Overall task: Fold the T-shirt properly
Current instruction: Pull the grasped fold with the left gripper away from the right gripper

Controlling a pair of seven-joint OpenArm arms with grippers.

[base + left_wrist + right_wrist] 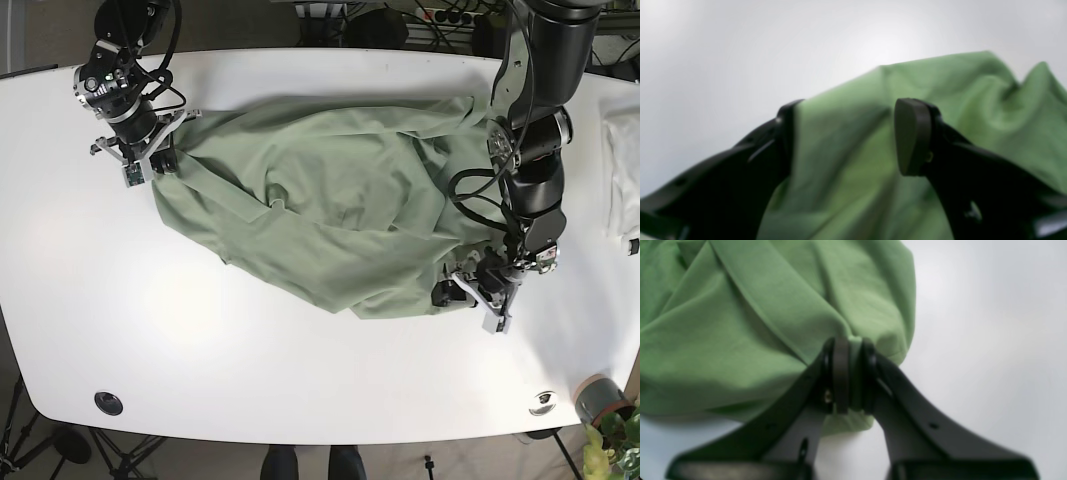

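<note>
Base view shows the green shirt (330, 215) spread crumpled across the middle of the white table (250, 380), its sleeves and collar lost in the folds. At the shirt's far corner the right tool (160, 160) is closed tight on the cloth; the right wrist view confirms fabric pinched between the pads (841, 373). At the near edge the left tool (462, 292) stands with its jaws wide apart, shirt lying blurred between and beyond them, its fingers (912, 136) dark and soft-focused.
</note>
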